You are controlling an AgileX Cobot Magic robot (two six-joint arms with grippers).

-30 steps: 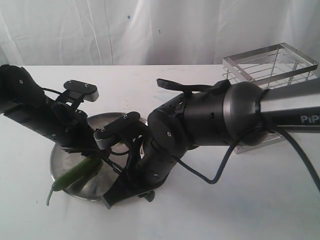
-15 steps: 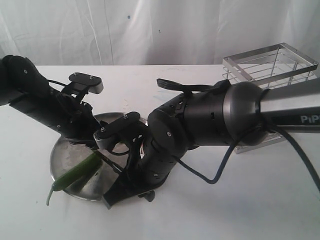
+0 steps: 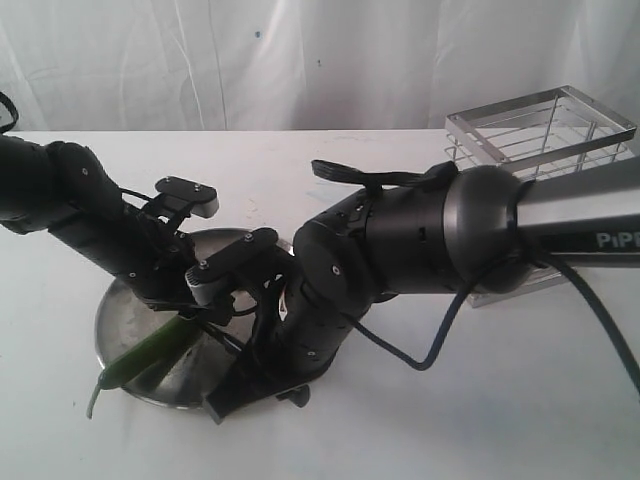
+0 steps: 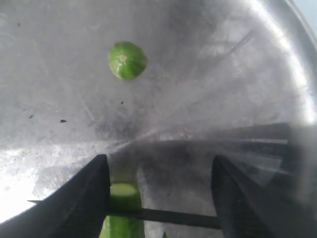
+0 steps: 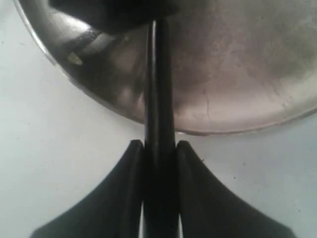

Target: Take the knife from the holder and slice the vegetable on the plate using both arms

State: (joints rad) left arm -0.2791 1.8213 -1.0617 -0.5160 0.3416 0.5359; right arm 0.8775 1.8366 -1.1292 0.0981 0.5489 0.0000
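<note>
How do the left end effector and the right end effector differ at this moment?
The left end effector is open, its fingers wide apart, the vegetable beside one finger; the right end effector is shut on the knife. The left end effector hangs over the inside of the plate; the right end effector sits outside the rim, over the white table, with the knife reaching over the plate. Both are black.

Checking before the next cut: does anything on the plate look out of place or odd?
Mostly expected: a small cut-off end piece lies loose on the plate, apart from the vegetable. The vegetable's thin stem hangs out over the plate's rim.
</note>
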